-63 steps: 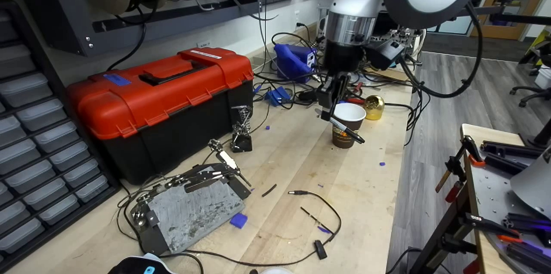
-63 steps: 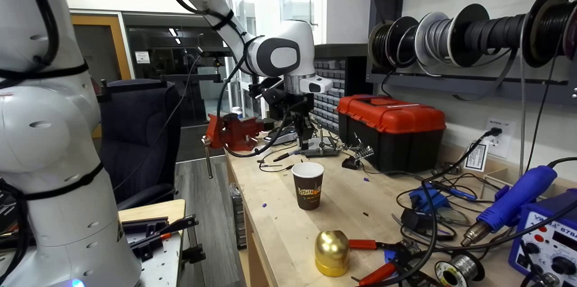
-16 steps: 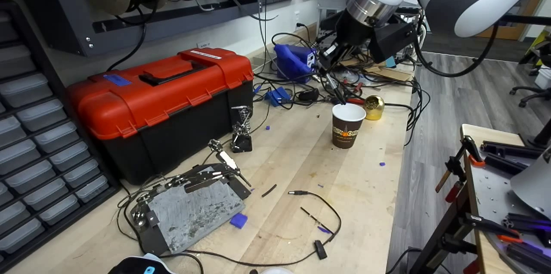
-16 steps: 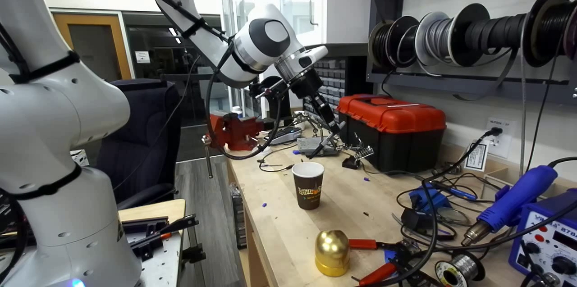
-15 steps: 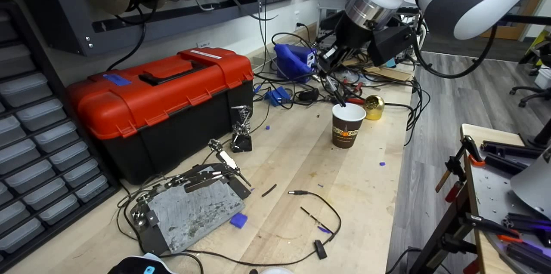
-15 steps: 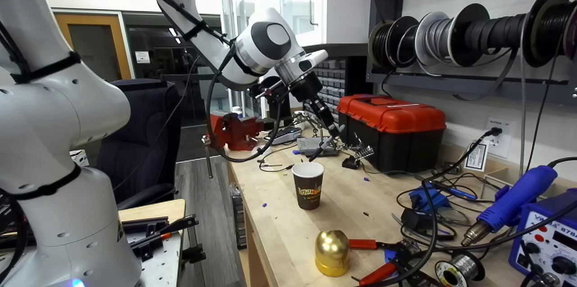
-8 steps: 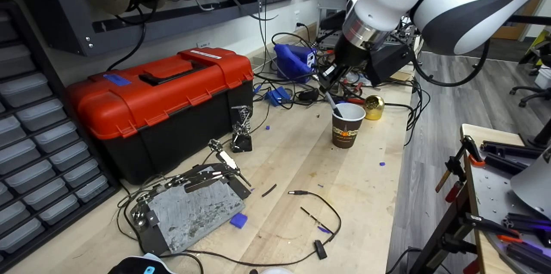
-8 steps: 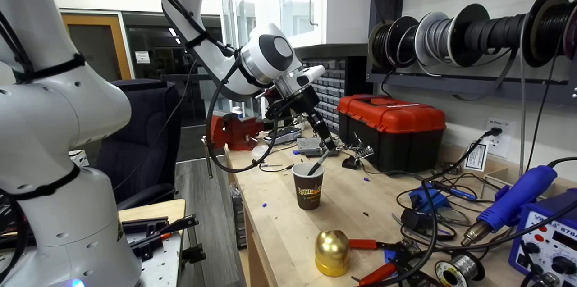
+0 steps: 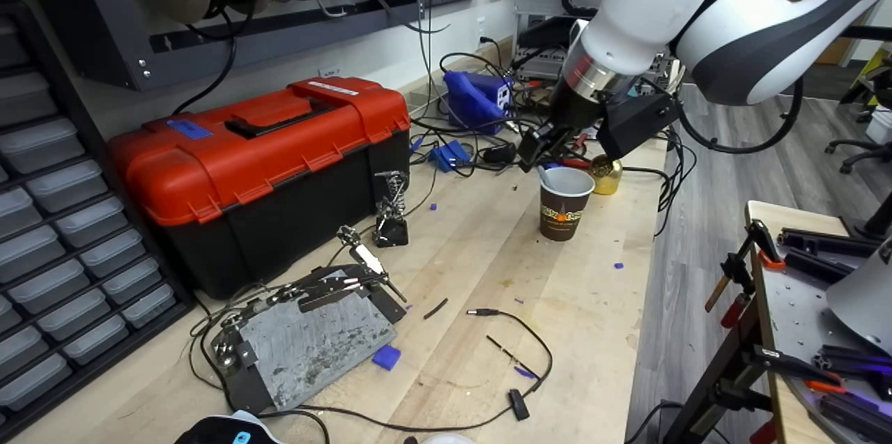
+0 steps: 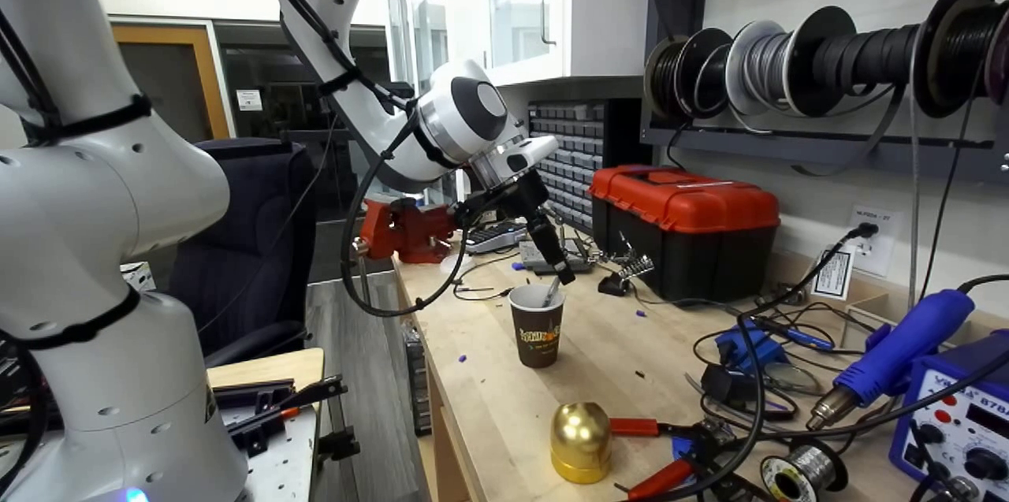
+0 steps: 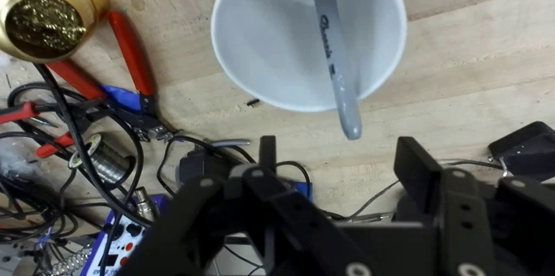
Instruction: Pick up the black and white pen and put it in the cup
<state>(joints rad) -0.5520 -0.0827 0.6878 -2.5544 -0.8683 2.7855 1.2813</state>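
The cup [image 9: 563, 215], cream inside with a brown lower part, stands upright on the bench in both exterior views. Inside it leans the black and white pen [image 11: 333, 37], black end down towards the bottom, its grey-white end sticking out over the rim. In the wrist view my gripper [image 11: 337, 149] is open, its two black fingers [image 11: 414, 172] wide apart with only bench between them. The pen's pale end lies just beyond the fingertips, apparently touching neither. In an exterior view the gripper [image 10: 564, 275] hangs tilted just above and beside the cup's rim.
A gold tip cleaner [image 10: 581, 443] and red-handled pliers [image 11: 132, 53] lie near the cup, with tangled cables behind. The red toolbox [image 9: 265, 151] stands against the wall. A blue soldering station [image 10: 958, 407] sits at the bench's far corner.
A second ago the gripper held the pen above the cup; the pen then went down into it. Now the fingers have spread and let go. The cup has shifted very slightly.
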